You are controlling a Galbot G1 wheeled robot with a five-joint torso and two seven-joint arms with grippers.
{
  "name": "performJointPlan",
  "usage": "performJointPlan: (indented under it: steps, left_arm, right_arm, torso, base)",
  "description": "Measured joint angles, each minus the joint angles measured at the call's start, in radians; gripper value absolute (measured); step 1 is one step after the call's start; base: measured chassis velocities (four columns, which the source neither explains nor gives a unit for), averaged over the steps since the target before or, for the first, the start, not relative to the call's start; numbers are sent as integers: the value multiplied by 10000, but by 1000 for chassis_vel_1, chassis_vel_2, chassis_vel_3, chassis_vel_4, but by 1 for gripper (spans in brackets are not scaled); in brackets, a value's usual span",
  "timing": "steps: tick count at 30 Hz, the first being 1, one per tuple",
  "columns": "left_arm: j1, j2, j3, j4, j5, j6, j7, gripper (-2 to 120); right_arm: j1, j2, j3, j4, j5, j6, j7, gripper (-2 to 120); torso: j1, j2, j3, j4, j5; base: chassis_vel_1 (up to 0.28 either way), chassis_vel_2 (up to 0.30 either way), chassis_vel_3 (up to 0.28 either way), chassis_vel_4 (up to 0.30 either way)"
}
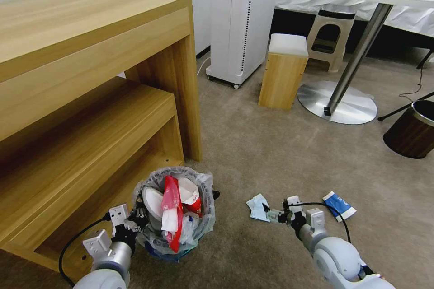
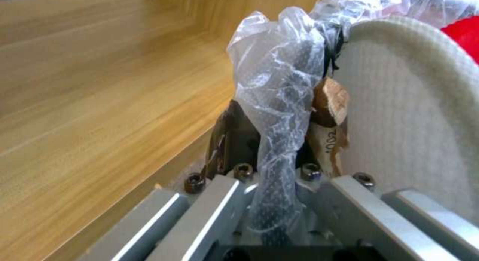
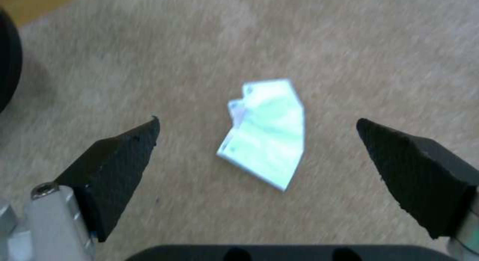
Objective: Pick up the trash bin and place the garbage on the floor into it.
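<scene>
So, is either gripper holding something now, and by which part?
The left gripper holds the trash bin by its rim, pinching wire and bag liner. The right gripper is open above the light-blue mask, holding nothing.

Trash bin before the wooden shelf; mask and paper cup to its right.

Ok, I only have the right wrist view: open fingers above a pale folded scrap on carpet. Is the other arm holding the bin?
Observer: Yes, the left gripper is shut on the trash bin's rim, beside the wooden shelf.
Operator: Is it full?
Observer: Nearly; a white slipper and red wrappers stick out the top.
Operator: Other litter?
Observer: A flattened blue-white paper cup lies on the carpet, right of the right gripper.
</scene>
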Motion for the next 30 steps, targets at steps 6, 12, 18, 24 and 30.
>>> performJointPlan:
  steps: [6,12,18,24,30]
  left_arm:
    - [0,-24,8,18,37,-13,13,1]
    - [20,-47,7,18,61,-14,18,1]
    - [35,-35,22,18,62,-14,23,1]
    - [81,-7,18,3,46,-12,27,1]
    - [115,31,-1,-23,7,-8,33,1]
  right_arm:
    - [43,76,-163,7,2,-626,-53,100]
    - [409,575,-492,-240,150,-1371,317,100]
    - [570,875,-457,-612,84,-1513,440,100]
    - [873,1238,-320,-1203,5,-1489,465,100]
    - [1117,1505,-159,-1789,-191,-1237,346,100]
  torso:
    - [0,0,0,0,0]
    - [0,0,0,1,0]
    - [0,0,0,0,0]
    - [0,0,0,1,0]
    - [0,0,0,0,1]
  base:
    - [0,0,0,0]
    - [0,0,0,0]
    - [0,0,0,0]
    - [0,0,0,0]
    - [0,0,0,0]
